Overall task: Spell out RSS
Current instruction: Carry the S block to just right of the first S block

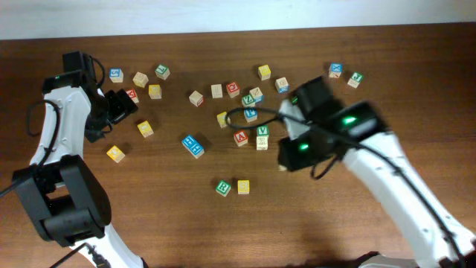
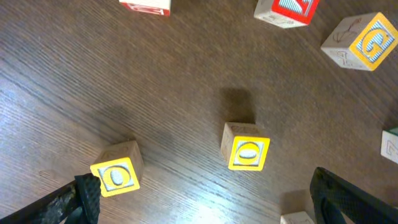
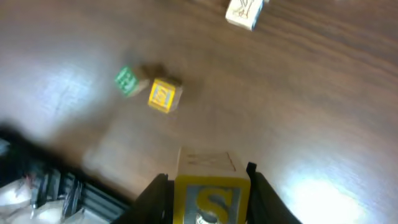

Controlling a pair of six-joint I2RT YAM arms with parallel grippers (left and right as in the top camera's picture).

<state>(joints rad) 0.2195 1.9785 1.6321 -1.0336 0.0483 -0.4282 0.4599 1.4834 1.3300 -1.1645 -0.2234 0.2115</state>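
Note:
My right gripper [image 3: 208, 199] is shut on a yellow-bordered block with the letter S [image 3: 208, 190] and holds it above the table. In the overhead view this gripper [image 1: 286, 158] hangs right of a green block [image 1: 223, 187] and a yellow block [image 1: 243, 186] that lie side by side near the front middle. Both also show in the right wrist view, the green one [image 3: 127, 81] and the yellow one [image 3: 165, 95], with letters too blurred to read. My left gripper [image 2: 205, 205] is open and empty over two yellow O blocks [image 2: 118, 171] [image 2: 247, 151], at the far left in the overhead view [image 1: 119, 106].
Several loose letter blocks lie scattered across the back of the table, with a cluster [image 1: 249, 112] near the right arm and a blue block [image 1: 193, 145] in the middle. Red blocks [image 2: 286, 9] and a G block [image 2: 364, 40] lie beyond the left gripper.

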